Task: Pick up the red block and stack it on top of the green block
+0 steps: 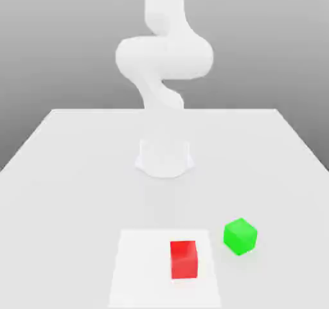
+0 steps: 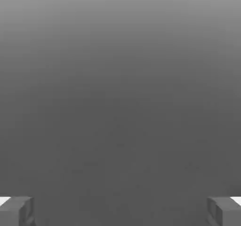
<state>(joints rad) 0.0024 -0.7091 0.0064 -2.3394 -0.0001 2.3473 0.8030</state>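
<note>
Exterior view puts the red block (image 1: 184,259) on a pale square patch (image 1: 141,269) of the table (image 1: 77,160), near the front edge, with the green block (image 1: 240,236) just beside it toward the exterior view's right and a little farther back. The two cubes stand apart, not touching, and the green one sits turned at an angle while the red one lies square to the patch. Behind them the arm (image 1: 164,57) rises from its base (image 1: 164,158) at mid-table, well apart from both blocks.

Hand view has the gripper (image 2: 120,211) spread wide, one fingertip (image 2: 16,210) at each lower corner with nothing between them (only plain grey beyond).

The task looks wholly undone: neither cube has been grasped. The main risk from here, as I judge it, is the closeness of the cubes. With jaws this wide, a descent on the red block slightly off toward the green one could nudge it and shift the stacking target. A grasp that is off-centre could also twist the red block as the fingers close, making a clean placement harder.

Only the exterior view gives the cubes' positions and the arm's posture; the hand view alone settles how far the fingers stand apart.
</note>
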